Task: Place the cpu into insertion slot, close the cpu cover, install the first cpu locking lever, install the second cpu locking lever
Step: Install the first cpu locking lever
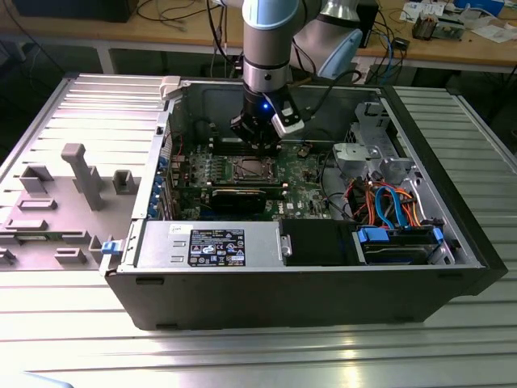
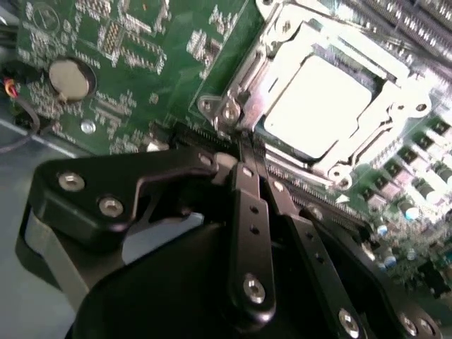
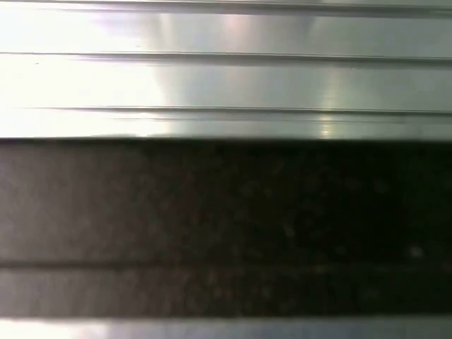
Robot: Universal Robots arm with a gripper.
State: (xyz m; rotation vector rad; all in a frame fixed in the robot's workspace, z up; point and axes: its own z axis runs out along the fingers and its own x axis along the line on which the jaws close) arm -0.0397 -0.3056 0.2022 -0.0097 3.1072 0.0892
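the cpu sits in the insertion slot at the upper right of the second wrist view, the cpu cover folded down around it. the gripper hangs mid-frame, fingers pinched together, empty, tips by the socket's corner.

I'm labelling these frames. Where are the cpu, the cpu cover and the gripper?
cpu [image 2: 326, 99]: second wrist view, middle of its metal top.
cpu cover [image 2: 265, 70]: second wrist view, frame edge beside the chip.
gripper [image 2: 244, 150]: second wrist view, at the fingertips.
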